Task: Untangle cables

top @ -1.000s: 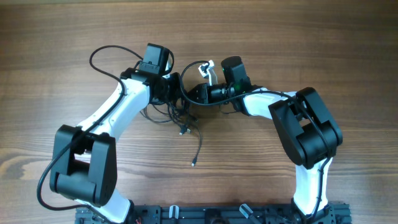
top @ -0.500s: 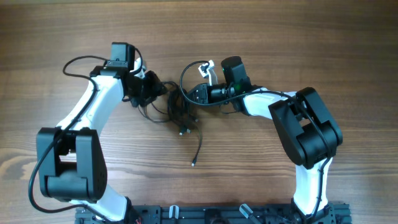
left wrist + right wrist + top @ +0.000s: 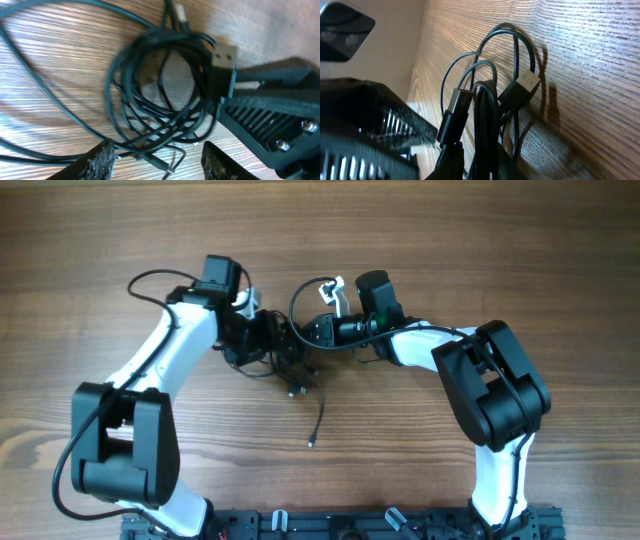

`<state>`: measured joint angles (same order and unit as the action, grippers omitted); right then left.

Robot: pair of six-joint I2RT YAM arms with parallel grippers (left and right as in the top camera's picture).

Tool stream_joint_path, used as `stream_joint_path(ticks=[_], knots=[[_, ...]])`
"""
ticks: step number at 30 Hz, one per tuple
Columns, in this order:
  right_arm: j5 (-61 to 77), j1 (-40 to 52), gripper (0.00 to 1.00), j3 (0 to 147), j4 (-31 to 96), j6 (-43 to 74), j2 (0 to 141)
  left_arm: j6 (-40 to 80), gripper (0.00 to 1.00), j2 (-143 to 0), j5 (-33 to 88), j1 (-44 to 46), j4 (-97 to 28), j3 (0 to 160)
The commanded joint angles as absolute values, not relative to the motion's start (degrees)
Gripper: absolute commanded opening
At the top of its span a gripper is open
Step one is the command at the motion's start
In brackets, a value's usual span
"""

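Moved back toward frame centre, left fingers [image 3: 102,161] are spread wide over the cables [image 3: 160,90]; right fingers [image 3: 255,107] are clamped on them.

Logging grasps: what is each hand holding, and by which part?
The right hand pinches the cables at bunched strands below their USB plugs; the left hand hangs open, holding nothing.
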<state>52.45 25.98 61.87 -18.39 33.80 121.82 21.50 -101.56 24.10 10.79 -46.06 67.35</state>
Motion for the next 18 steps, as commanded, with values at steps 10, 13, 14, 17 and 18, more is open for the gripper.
stream_joint_path(ticks=[10,13,14,17,18], knots=[[52.4,26.1,0.19,61.8,-18.8,33.6,122.6,21.4,0.49,-100.3,19.4,15.9,-34.3,61.5],[52.4,26.1,0.19,61.8,-18.8,33.6,122.6,21.5,0.39,-100.3,19.4,15.9,-32.9,61.3],[52.4,26.1,0.19,61.8,-18.8,33.6,122.6,21.5,0.37,-100.3,19.4,16.1,-32.6,61.0],[52.4,26.1,0.19,61.8,-18.9,33.6,122.6,21.4,0.13,-100.3,19.4,16.9,-32.1,59.9],[52.4,26.1,0.19,61.8,-18.9,33.6,122.6,21.4,0.04,-100.3,19.4,17.1,-32.6,59.9]])
